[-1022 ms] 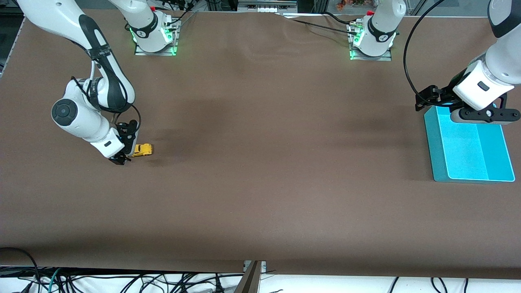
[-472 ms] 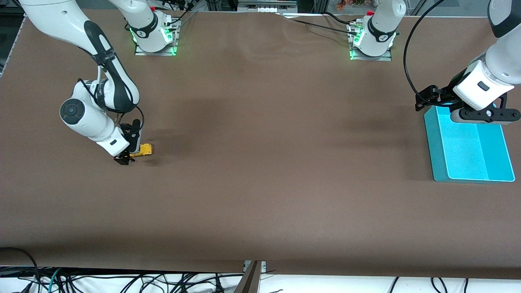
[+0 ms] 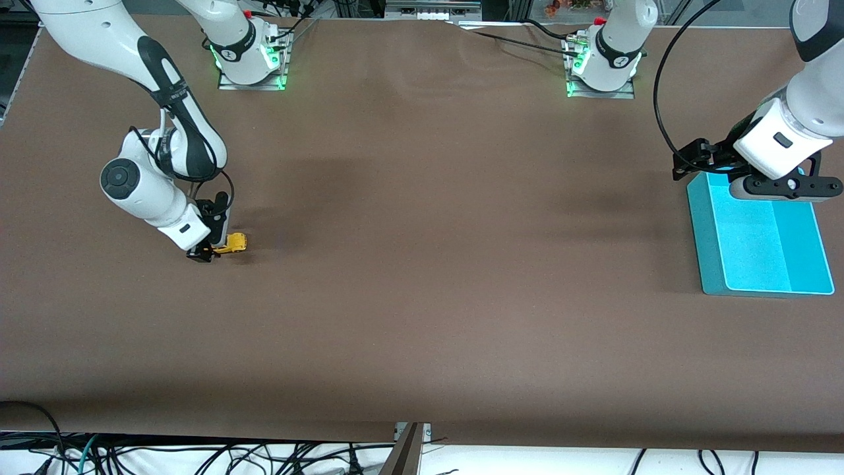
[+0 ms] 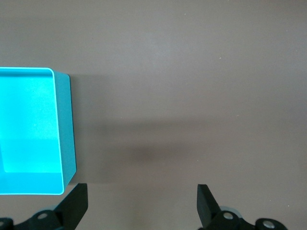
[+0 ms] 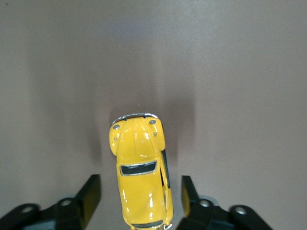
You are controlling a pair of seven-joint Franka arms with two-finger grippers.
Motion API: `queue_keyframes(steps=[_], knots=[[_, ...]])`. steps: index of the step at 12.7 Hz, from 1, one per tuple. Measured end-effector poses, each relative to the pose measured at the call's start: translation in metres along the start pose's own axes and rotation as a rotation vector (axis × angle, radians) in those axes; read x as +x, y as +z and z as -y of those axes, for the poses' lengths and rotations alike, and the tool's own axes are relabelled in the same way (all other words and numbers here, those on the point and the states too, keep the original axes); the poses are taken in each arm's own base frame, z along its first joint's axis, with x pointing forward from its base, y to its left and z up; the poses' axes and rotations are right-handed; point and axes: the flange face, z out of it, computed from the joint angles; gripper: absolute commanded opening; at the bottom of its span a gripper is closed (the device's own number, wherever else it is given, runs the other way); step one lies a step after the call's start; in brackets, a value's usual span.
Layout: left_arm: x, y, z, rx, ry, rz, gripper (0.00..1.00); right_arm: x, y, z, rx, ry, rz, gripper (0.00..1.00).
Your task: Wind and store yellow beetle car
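The yellow beetle car (image 3: 233,243) stands on its wheels on the brown table toward the right arm's end. My right gripper (image 3: 207,251) is down at the table with the car's rear half between its fingers. In the right wrist view the car (image 5: 140,167) lies lengthwise between the two black fingertips (image 5: 92,188), and a thin strip of table shows on each side, so the right gripper (image 5: 140,186) is open around it. My left gripper (image 4: 141,194) hangs open and empty over the table beside the teal bin (image 4: 67,124).
The teal bin (image 3: 707,224), with nothing in it, sits at the left arm's end of the table, and the left gripper (image 3: 778,189) waits over the end of it nearest the robots' bases. Cables hang below the table's front edge.
The right gripper has come down over the car's rear end, which now sits between its fingers. The car and the left arm have not moved.
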Motion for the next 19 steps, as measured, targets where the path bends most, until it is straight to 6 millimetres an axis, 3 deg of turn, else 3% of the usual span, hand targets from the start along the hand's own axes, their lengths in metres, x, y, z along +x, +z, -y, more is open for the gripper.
queue_keyframes(steps=[2,4,6,12,19], knots=[[0.000,0.000,0.000,0.000,0.000,0.000,1.00,-0.001,0.000,0.000,0.000,0.001,0.000,0.47],[0.000,0.000,0.000,0.000,0.000,0.001,1.00,-0.001,0.000,0.000,-0.001,0.002,0.000,0.28],[0.001,0.001,0.000,0.000,-0.001,0.001,1.00,-0.001,-0.003,-0.001,-0.008,0.001,0.000,0.20],[0.001,0.001,0.000,0.000,-0.001,0.001,1.00,0.012,-0.005,-0.004,-0.021,-0.021,-0.010,0.20],[0.001,0.001,0.000,0.000,-0.001,0.002,1.00,0.000,-0.001,-0.004,-0.029,-0.033,-0.010,0.20]])
